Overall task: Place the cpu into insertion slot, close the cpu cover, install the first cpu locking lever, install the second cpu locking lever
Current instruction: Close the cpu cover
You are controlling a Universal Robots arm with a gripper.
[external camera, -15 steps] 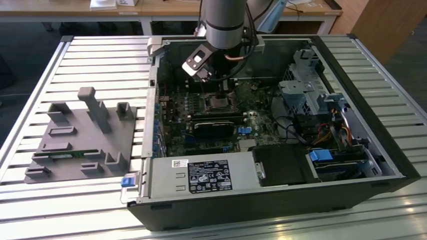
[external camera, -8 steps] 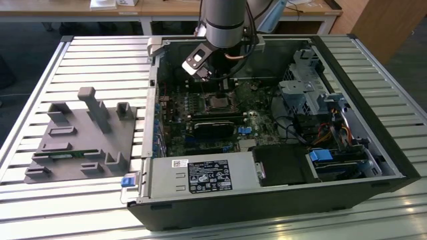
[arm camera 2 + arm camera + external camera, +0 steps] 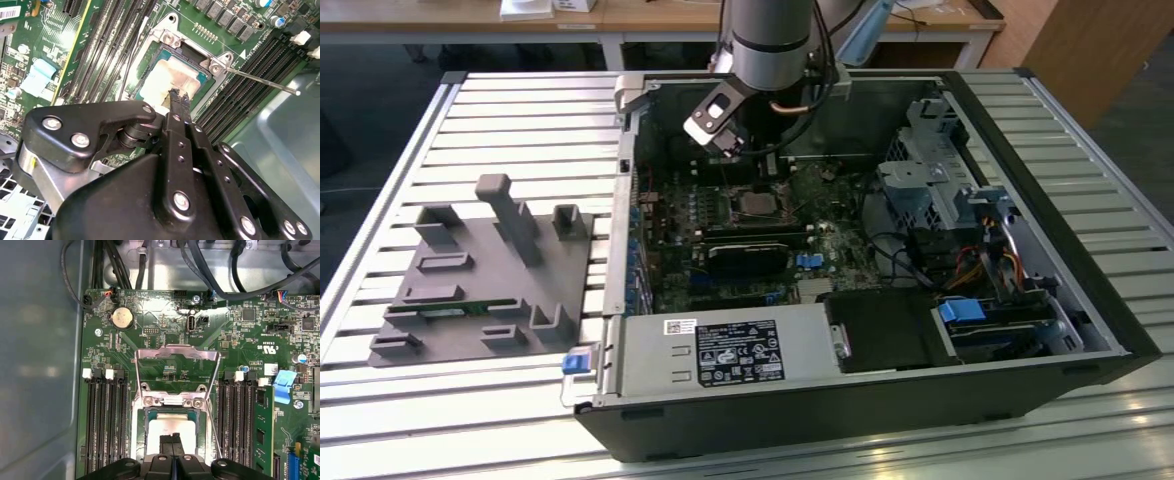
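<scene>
Hanging low inside the open computer case, the gripper is closed tip to tip with nothing clamped in it. Its tips sit right over the cpu; whether they touch the metal top cannot be told.

The cpu lies flat in the insertion slot, near the middle of the motherboard. It looks light, thin and rigid, and its smooth pale lid would likely be slippery. Its underside and the slot's contacts are probably the fragile parts, so the safest hold would be on two opposite edges, kept level and never dragged sideways.

Just beyond the slot, the cpu cover stands swung open, so it is not yet closed. It seems to be thin, stiff sheet metal on a hinge, best moved by its free edge. A locking lever, a thin springy-looking rod, juts out unlatched across the neighbouring slots in the second wrist view.

Long black memory slots flank the insertion slot on both sides, leaving little room beside it. Farther on, a coin battery sits near the motherboard's far edge. Past that edge, dark cables loop along the case wall, well apart from the gripper.
</scene>
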